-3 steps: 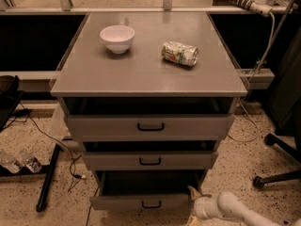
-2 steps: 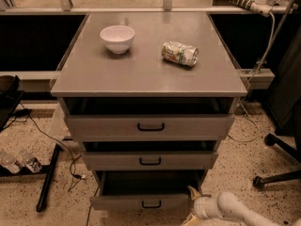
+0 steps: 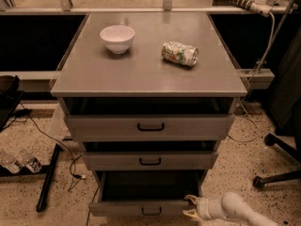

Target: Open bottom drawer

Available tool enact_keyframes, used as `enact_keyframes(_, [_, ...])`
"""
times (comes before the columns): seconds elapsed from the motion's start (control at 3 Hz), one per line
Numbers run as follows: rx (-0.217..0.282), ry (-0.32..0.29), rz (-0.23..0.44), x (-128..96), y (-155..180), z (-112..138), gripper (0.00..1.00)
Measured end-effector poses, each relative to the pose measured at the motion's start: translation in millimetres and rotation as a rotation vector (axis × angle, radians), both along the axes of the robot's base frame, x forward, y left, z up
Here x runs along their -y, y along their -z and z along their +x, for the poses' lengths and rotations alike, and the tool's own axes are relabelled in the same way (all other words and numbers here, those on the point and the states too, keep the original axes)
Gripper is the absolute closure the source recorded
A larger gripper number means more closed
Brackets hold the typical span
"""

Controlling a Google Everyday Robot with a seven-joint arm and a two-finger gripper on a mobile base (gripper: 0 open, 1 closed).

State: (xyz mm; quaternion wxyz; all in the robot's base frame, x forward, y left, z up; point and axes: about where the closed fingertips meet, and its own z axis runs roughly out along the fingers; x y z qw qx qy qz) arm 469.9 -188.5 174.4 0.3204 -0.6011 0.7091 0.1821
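The bottom drawer (image 3: 141, 207) is the lowest grey front of the cabinet, with a small black bar handle (image 3: 151, 211) at its centre. It stands pulled out, and its dark inside shows above the front. My gripper (image 3: 189, 206) is at the right end of that drawer front, near the bottom edge of the camera view. Its pale fingers (image 3: 190, 199) are spread, one above the other, and hold nothing. The white arm (image 3: 235, 209) runs off to the lower right.
The top drawer (image 3: 150, 125) and middle drawer (image 3: 149, 160) are also pulled out a little. On the cabinet top (image 3: 141, 74) sit a white bowl (image 3: 117, 38) and a crushed can (image 3: 179, 53). An office chair base (image 3: 277, 173) stands right; cables and a black bar (image 3: 47, 182) lie left.
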Motion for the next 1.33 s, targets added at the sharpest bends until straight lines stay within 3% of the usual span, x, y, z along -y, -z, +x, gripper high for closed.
enact_keyframes(0.33, [0.000,0.000,0.000,3.9,-8.6,-0.3,0.89])
enact_keyframes(0.67, [0.000,0.000,0.000,3.9,-9.8,-0.3,1.00])
enact_keyframes(1.33, [0.000,-0.001,0.000,3.7,-9.6,-0.6,0.57])
